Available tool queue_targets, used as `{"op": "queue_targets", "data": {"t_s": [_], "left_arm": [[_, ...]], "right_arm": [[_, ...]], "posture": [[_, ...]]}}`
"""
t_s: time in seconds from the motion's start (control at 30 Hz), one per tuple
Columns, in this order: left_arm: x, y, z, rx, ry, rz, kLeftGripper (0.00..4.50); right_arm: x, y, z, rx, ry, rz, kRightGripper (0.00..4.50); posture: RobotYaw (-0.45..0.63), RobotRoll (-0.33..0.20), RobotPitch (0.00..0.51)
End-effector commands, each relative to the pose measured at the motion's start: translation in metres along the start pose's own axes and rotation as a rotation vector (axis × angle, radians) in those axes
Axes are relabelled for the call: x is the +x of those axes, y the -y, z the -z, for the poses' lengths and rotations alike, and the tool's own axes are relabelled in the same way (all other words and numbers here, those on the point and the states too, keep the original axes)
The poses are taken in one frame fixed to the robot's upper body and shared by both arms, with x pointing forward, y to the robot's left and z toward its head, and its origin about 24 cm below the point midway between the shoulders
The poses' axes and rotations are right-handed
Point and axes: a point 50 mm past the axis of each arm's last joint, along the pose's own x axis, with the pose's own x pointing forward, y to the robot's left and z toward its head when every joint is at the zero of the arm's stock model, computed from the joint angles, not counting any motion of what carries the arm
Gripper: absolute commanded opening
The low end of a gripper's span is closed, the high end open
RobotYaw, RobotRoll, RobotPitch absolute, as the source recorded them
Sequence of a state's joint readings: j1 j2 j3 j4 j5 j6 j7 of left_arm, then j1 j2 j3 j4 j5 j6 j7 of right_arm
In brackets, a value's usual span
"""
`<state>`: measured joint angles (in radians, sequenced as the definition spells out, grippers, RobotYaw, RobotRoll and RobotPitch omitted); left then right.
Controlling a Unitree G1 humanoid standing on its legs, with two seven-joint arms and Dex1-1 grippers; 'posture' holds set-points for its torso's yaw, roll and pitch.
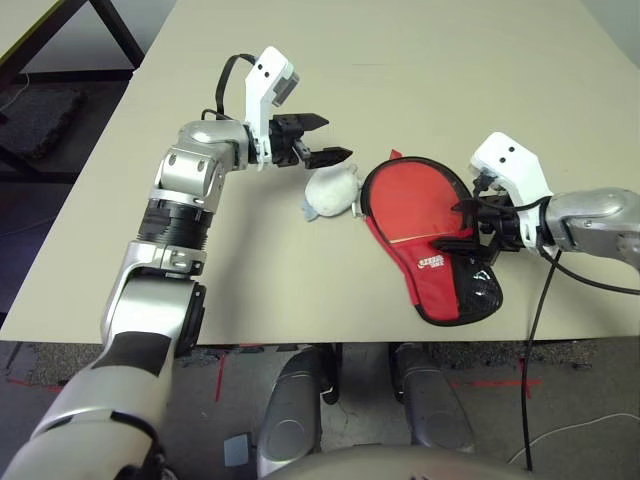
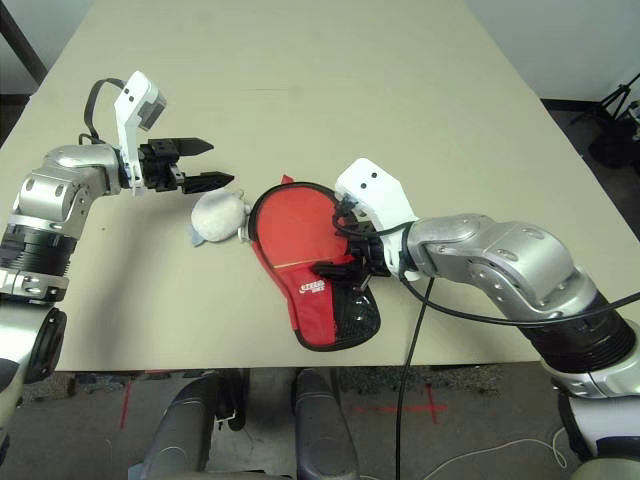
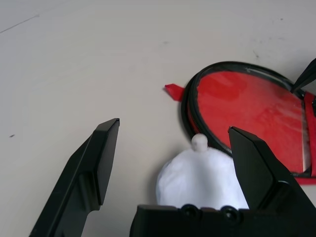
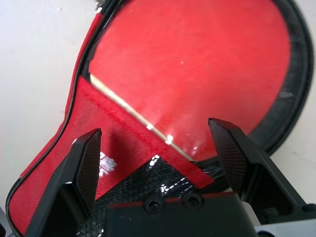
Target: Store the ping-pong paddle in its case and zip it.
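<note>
**Ana:** Near the desk's front edge, toward its right side, the case point(image 1: 440, 262) lies flat, with the ping-pong paddle point(image 4: 197, 69) already inside. Its red face shows through the clear window of the round end, and the flap covers only the handle part.

**Ben:** So the zip is not done. Where are the arms?

**Ana:** The right gripper point(image 4: 158, 148) hangs just above the flap's edge, its fingers point(image 4: 232, 153) spread wide and holding nothing. The left gripper point(image 1: 320, 140) sits farther back and to the left, fingers equally wide and empty, just over the fluffy white ball point(image 1: 332, 190).

**Ben:** What worries you?

**Ana:** Three things. First, the zipper pull: I cannot make it out in any view, so a blind pinch could catch only fabric. Second, the case is soft and unanchored (nothing pins it down), so a pull along the zip would probably drag the whole thing toward the desk's edge.

**Ben:** And the third?

**Ana:** The ball touches the case's rim. If the left gripper comes across to steady the case, it may knock the ball onto the open zipper track.
</note>
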<state>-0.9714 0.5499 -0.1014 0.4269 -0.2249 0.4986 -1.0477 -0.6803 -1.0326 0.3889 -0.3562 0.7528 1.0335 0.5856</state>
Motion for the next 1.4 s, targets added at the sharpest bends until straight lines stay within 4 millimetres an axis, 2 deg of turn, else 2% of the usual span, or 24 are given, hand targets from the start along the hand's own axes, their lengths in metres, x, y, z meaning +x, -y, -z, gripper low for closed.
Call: {"op": "queue_targets", "data": {"t_s": [0.03, 0.43, 0.8, 1.1, 1.4], "left_arm": [[-0.006, 0.000, -0.004, 0.030, -0.030, 0.005, 4.50], [-0.009, 0.010, -0.007, 0.017, -0.064, 0.066, 4.50], [-0.016, 0.020, 0.015, 0.004, -0.252, 0.140, 4.50], [-0.005, 0.019, 0.038, 0.042, -0.359, 0.151, 4.50], [0.014, 0.018, 0.049, 0.072, -0.373, 0.166, 4.50]], "right_arm": [[0.010, -0.007, 0.008, -0.039, -0.056, -0.043, 4.46], [0.031, -0.007, 0.022, -0.065, -0.122, -0.061, 4.46], [0.036, -0.004, 0.028, -0.034, -0.150, -0.061, 4.46], [0.038, -0.005, 0.021, -0.042, -0.129, -0.061, 4.46], [0.040, -0.005, 0.016, -0.046, -0.117, -0.061, 4.46]], "posture": [[-0.08, 0.000, 0.219], [-0.08, 0.000, 0.218], [-0.08, 0.000, 0.222], [-0.09, 0.000, 0.226], [-0.09, 0.000, 0.228]]}}
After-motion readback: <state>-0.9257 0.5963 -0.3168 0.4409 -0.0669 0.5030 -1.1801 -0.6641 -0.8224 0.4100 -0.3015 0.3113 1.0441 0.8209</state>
